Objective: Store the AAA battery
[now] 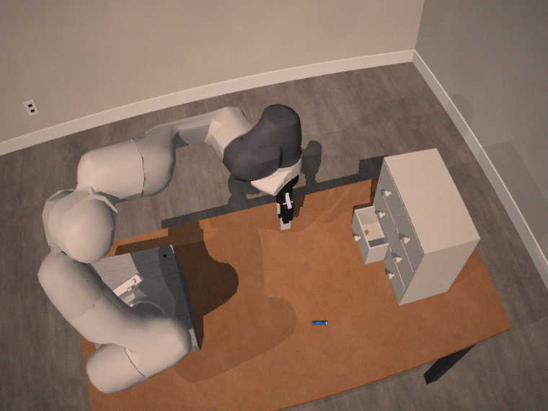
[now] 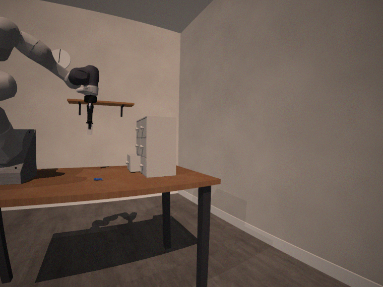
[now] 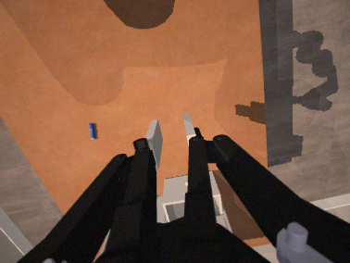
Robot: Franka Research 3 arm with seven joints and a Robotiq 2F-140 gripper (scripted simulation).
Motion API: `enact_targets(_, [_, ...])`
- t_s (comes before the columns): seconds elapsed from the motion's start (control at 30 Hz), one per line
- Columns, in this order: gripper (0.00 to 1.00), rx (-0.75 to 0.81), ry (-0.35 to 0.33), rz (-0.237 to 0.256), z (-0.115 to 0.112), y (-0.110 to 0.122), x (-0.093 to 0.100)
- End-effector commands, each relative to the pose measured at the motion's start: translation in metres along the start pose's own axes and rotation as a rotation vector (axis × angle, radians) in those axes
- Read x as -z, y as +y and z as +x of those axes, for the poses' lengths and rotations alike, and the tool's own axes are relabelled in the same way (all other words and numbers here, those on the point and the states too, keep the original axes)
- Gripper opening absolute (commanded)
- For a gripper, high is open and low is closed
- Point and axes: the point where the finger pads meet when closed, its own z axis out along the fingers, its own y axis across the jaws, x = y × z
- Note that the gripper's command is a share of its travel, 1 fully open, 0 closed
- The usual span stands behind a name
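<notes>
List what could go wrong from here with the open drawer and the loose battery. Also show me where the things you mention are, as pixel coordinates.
The pulled-out drawer (image 1: pixel 375 254) (image 2: pixel 133 162) may droop or slip from the chest (image 1: pixel 435 194) (image 2: pixel 161 146) if bumped; it already stands well out.

It may be the wrong drawer: an orange item shows inside, no battery that I can make out.

The blue battery (image 1: pixel 319 322) (image 2: pixel 98 178) (image 3: pixel 93 131) lies on its side and might roll if the gripper (image 1: pixel 285 226) (image 2: pixel 89 132) (image 3: pixel 172 127) nudges it.

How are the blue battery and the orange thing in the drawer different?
The battery is blue; the orange thing is orange. The battery lies out on the table, while the orange thing lies inside the open drawer. Both look small beside the chest.
</notes>
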Motion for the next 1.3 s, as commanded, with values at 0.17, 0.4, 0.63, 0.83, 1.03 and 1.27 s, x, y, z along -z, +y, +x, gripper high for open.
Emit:
enact_targets(0.17, [0.2,-0.011,0.007,0.005,0.001,-0.002,0.0])
enact_targets(0.4, [1.0,-0.002,0.005,0.003,0.001,-0.001,0.0])
enact_targets(0.63, [1.0,-0.002,0.005,0.003,0.001,-0.001,0.0])
enact_targets(0.83, [1.0,-0.002,0.005,0.003,0.001,-0.001,0.0])
enact_targets(1.03, [1.0,-0.002,0.005,0.003,0.001,-0.001,0.0])
enact_targets(1.27, [1.0,-0.011,0.007,0.005,0.001,-0.001,0.018])
